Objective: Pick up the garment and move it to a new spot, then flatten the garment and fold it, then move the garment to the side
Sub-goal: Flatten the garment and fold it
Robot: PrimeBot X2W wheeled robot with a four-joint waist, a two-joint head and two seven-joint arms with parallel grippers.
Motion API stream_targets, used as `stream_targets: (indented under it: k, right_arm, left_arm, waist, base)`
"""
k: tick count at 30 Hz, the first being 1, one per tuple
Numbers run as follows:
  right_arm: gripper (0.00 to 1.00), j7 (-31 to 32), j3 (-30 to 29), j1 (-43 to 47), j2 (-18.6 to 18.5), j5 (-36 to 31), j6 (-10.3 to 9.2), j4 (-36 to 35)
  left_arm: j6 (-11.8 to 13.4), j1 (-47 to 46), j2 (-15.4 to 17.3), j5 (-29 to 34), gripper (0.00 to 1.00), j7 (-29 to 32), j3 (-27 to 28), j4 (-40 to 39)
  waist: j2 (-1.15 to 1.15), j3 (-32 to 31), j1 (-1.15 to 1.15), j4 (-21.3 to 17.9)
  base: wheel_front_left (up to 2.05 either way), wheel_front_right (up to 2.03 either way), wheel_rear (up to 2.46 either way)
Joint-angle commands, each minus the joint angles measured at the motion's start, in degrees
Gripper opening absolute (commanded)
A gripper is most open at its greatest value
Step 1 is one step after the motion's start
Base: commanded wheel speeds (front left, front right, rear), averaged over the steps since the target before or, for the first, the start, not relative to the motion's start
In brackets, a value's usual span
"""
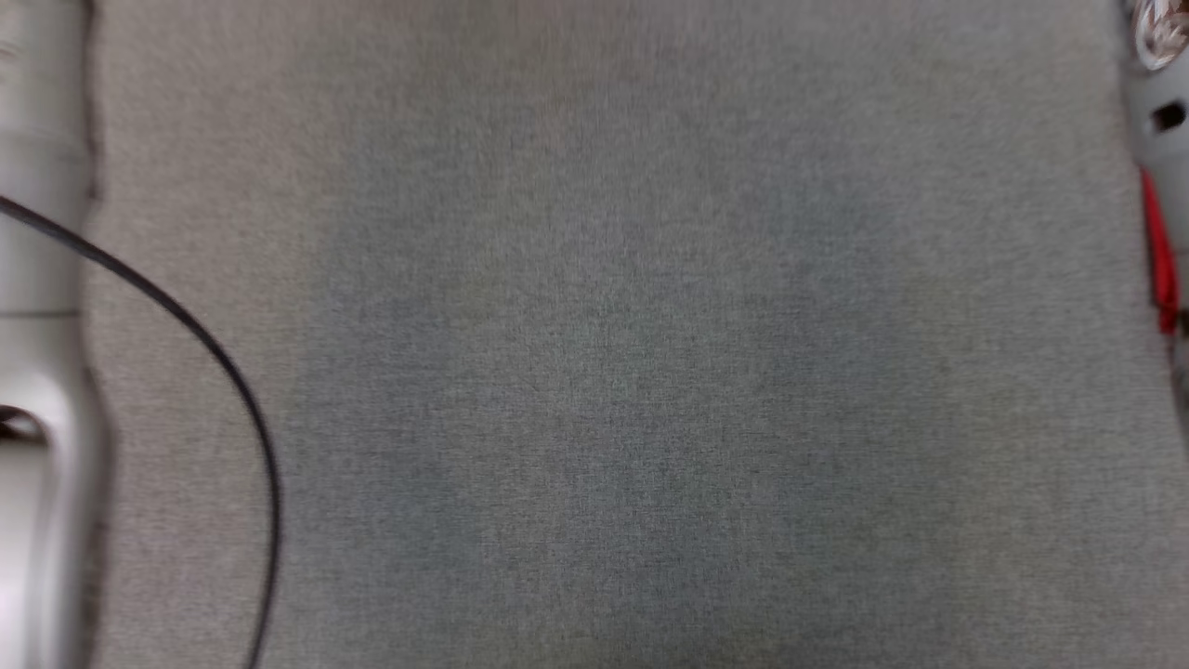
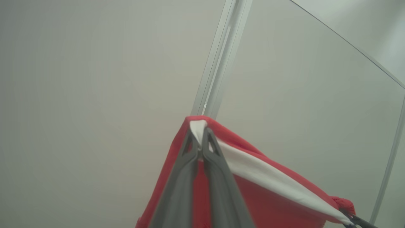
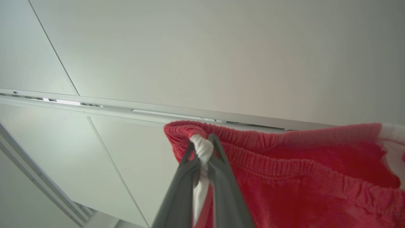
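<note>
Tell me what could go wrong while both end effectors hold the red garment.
The left end effector and right end effector each pinch just the edge of the garment, so it could slip free. A cable crosses the left of the grey surface and might snag the cloth when it is laid down.

No legible text, seemingly (blurred view)

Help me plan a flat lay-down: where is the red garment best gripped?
Both ends of one white side stripe, the right tool at the elastic waistband, the left tool at the leg hem. The gathered band pinches firmly, and the left tool and right tool, shut at the two ends of the stripe, hold the red garment spread.
</note>
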Motion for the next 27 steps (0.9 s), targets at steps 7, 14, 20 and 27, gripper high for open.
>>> stream_targets:
  k: [7, 14, 20, 27]
  right_arm:
    - [0.00, 0.19, -2.44, 11.70, -0.79, 1.31, 0.14, 1.58]
    - [0.00, 2.34, -4.49, 19.68, -0.80, 2.71, 0.14, 4.40]
    - [0.00, 5.19, -3.97, 26.29, -0.53, 3.28, 0.06, 6.93]
    - [0.00, 6.93, -2.63, 32.03, -0.86, 0.99, -0.08, 9.80]
  left_arm:
    - [-2.46, 9.75, -5.90, 4.05, 0.00, -0.23, 5.73, 4.92]
    - [-2.46, 17.94, -7.39, -2.60, 0.00, 0.01, 3.20, 8.36]
    - [-2.48, 24.29, -6.31, -9.05, 0.00, 1.21, -5.85, 10.11]
    - [-2.49, 30.10, -4.01, -12.63, 0.00, 1.31, -13.37, 10.41]
  waist:
    - [0.00, 7.03, 0.00, 1.25]
    - [0.00, 5.91, 0.00, 1.91]
    - [0.00, 2.73, 0.00, 2.54]
    - [0.00, -1.82, 0.00, 2.96]
  base:
    - [0.00, 0.00, 0.00]
    - [0.00, 0.00, 0.00]
    - [0.00, 0.00, 0.00]
    - [0.00, 0.00, 0.00]
